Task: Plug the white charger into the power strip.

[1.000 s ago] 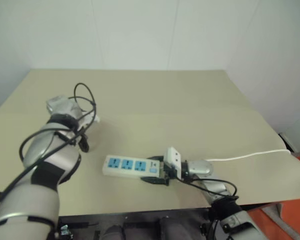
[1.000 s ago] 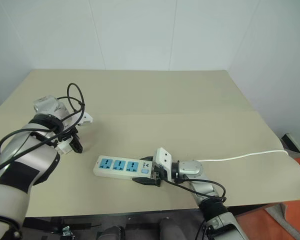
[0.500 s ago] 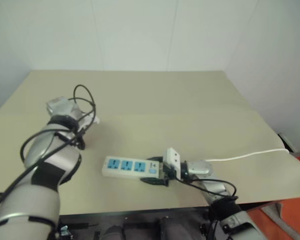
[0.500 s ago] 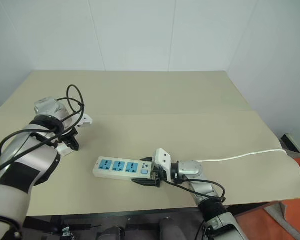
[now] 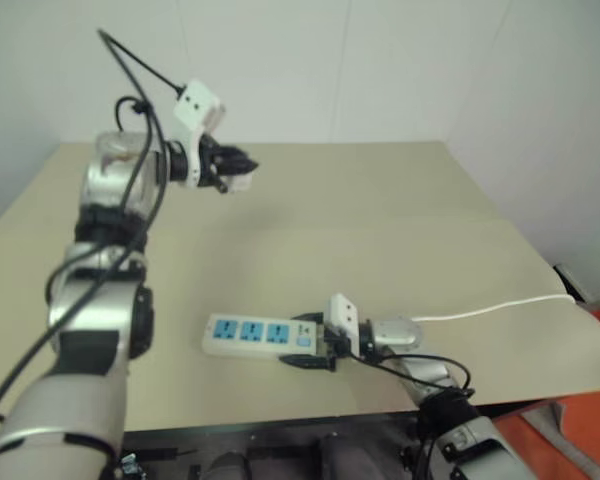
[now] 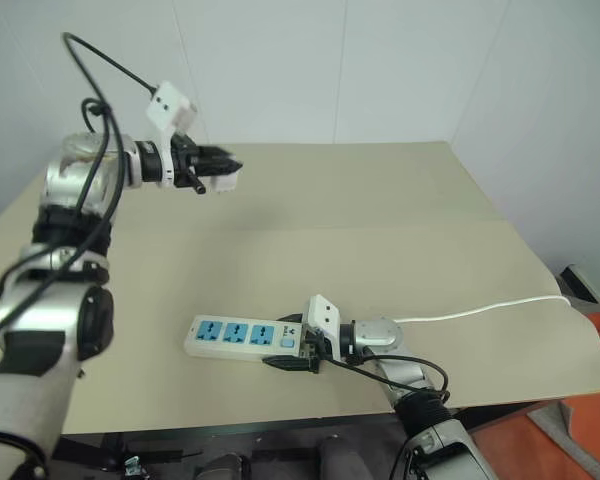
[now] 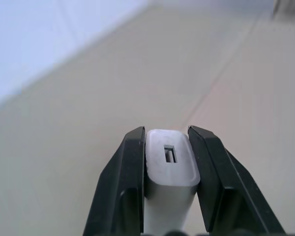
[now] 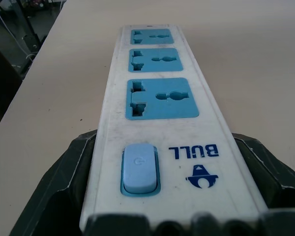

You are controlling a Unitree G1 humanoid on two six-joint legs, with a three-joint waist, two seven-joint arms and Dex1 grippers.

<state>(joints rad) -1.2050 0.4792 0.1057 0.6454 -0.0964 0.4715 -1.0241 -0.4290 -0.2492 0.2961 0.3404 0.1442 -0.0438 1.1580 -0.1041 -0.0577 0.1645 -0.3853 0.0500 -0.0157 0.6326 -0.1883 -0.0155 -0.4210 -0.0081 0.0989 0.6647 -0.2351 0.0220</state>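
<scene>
We hold the white charger (image 7: 170,167) clamped between the two black fingers (image 7: 122,187) of our left gripper (image 6: 216,172), raised in the upper left of the right eye frame, well above the tabletop (image 6: 360,220). In the left wrist view the charger sits squarely between the pads with its slotted end face turned up toward the wrist camera; we cannot see its prongs, so we cannot tell which way they face. The firm side grip is likely there so that the small body does not twist when it is pushed into a socket.

Low in the centre of the frame, the power strip (image 6: 245,337) lies flat on the tabletop, its thin cord (image 6: 480,312) running off to the right edge. Our right gripper (image 6: 298,352) has its fingers closed on the switch end of the strip, one on each long side, as the right wrist view shows. We judge that this hold pins the strip so it cannot slide, while leaving all three blue sockets (image 8: 160,98) open to the left. The charger is well apart from the strip; carrying it down and lining it up comes next.
</scene>
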